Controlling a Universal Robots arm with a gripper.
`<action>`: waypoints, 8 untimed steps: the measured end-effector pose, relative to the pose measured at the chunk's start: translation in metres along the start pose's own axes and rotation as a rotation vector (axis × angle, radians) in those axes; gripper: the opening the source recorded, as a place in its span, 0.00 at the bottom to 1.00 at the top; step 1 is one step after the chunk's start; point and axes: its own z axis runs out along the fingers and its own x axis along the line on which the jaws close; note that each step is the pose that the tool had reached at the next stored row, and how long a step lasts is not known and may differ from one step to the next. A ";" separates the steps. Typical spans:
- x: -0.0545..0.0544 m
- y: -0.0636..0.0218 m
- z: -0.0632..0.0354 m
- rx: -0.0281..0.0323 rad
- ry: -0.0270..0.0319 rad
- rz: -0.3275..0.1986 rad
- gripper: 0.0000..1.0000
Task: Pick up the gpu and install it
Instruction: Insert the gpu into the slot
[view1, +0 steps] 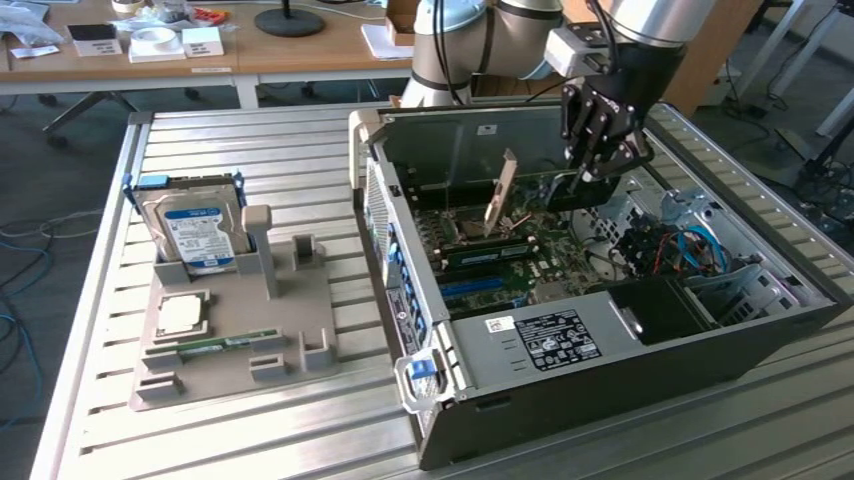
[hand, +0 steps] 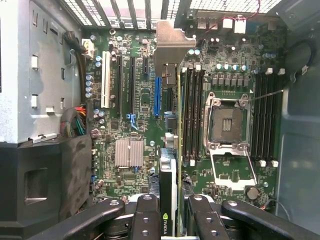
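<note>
The exterior view is showing the whole scene. A ribbed silver metal table is holding a big black and grey computer case lying open. On the exterior view's left, well apart from the case, a flat grey plastic tray is sitting on the table. A silver hard drive with a blue and white label is standing up in it.

The wrist view is looking straight down into the case. It is showing the green circuit board up close, with a long blue slot and a square silver chip socket.

The black gripper is reaching down inside the case. Its two fingers are squeezing together on the gpu, a thin dark card with a pale metal bracket at its far end. In the wrist view the gripper is holding the card edge-on.

The gpu is hanging over the green board, with its bracket near the case's back wall. In the wrist view the card's edge is running just beside the blue slot. I cannot tell if it is touching any slot.

The case walls are standing all around the card. There is open room above, where the case is open.
</note>
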 end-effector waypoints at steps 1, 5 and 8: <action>0.000 0.0000 0.0004 0.0001 -0.0001 0.000 0.27; 0.000 0.0001 0.0016 0.0000 0.0000 0.000 0.27; 0.000 0.0001 0.0027 0.0000 0.0000 0.000 0.27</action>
